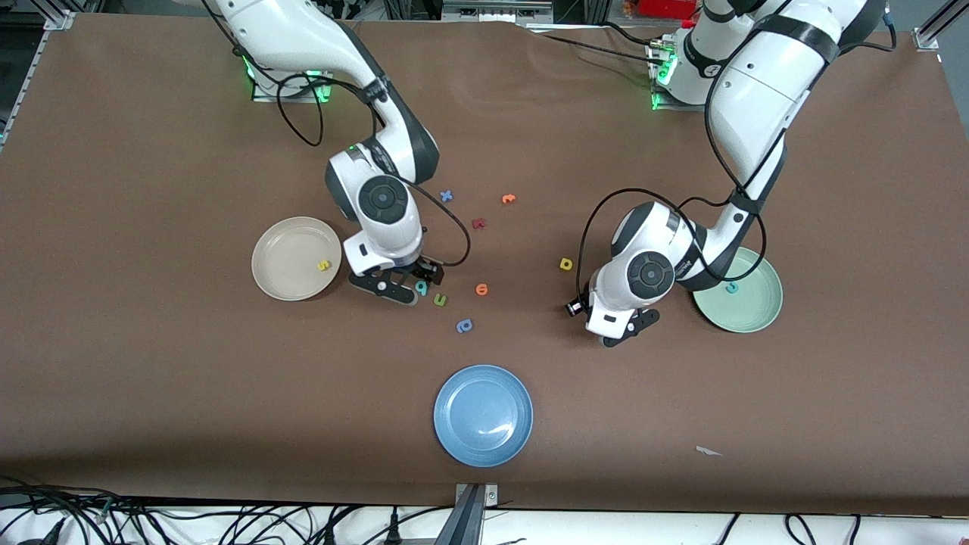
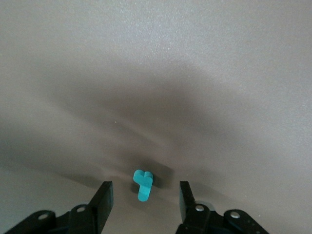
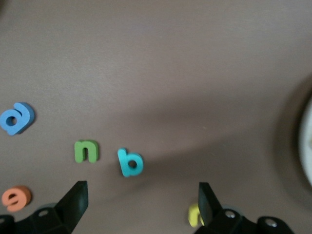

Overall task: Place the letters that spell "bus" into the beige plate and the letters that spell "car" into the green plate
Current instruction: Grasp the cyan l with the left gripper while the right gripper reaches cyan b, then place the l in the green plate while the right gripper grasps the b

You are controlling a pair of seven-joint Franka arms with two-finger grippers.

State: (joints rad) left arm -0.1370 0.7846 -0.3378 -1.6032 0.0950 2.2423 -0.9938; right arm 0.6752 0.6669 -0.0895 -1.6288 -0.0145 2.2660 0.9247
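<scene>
- The small teal foam letter r point(image 2: 143, 185) lies flat on the brown counter point(image 1: 151, 393), directly between the two black fingers of your left end effector point(image 2: 145, 200). In the left wrist view its stem points back toward the wrist, so the fingers flank the stem's sides — a good line for a pinch. The fingers stand partly open and touch nothing.
- In the front view that end effector hangs low over the counter just beside the pale mint-green plate point(image 1: 757, 318), which holds the teal letter c point(image 1: 731, 288). The carry looks short, with bare counter all the way to the rim.
- The yellow rounded letter a point(image 1: 565, 263) sits alone, farther from the front camera, and the left arm is the nearer one.
- Your right end effector point(image 3: 141, 202) is spread wide and empty, low over the teal letter b point(image 3: 130, 162). The b lies between the fingers but toward one side.
- Crowding is your risk here — the green u-shaped letter point(image 3: 87, 151) lies just beside the b, and a yellow letter point(image 3: 195, 214), likely the u, peeks out by the other finger.
- The cream-beige plate point(image 1: 284, 246) lies close by and holds the yellow letter s point(image 1: 323, 266).
- The orange letter point(image 1: 481, 289), the blue-violet letter point(image 1: 464, 325) and the blue plate point(image 1: 515, 446) are not wanted.
</scene>
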